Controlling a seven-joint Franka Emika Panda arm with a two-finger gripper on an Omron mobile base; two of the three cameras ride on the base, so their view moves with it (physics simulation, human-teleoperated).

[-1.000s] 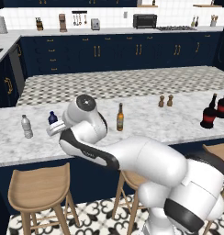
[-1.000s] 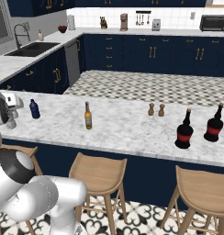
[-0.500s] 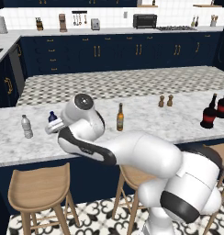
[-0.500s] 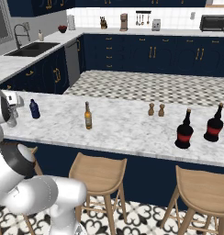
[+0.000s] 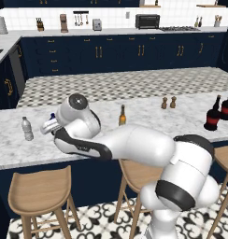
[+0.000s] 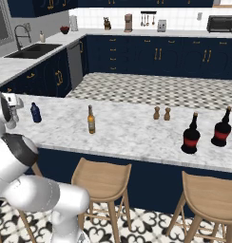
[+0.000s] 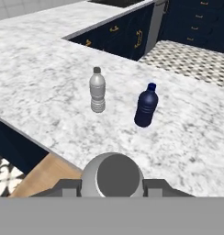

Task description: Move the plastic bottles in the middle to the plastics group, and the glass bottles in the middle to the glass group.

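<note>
Marble kitchen counter (image 5: 134,116). Gripper (image 7: 112,195) above plastics corner grasps water bottle (image 7: 112,176), end-on between fingers, ready for setting beside clear bottle (image 7: 97,90) and blue bottle (image 7: 146,105); amber bottle (image 6: 91,119) remains mid-counter.

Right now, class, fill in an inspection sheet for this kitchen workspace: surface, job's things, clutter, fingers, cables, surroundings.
Surface: marble counter, bottles on it upright.
Job's things: amber bottle mid-counter; near black bottle and far black bottle together; clear bottle beside blue bottle.
Clutter: two shakers.
Fingers: fingers flank a grey held bottle, apparently gripped.
Cables: nothing seen.
Surroundings: stools, navy cabinets, sink.
</note>
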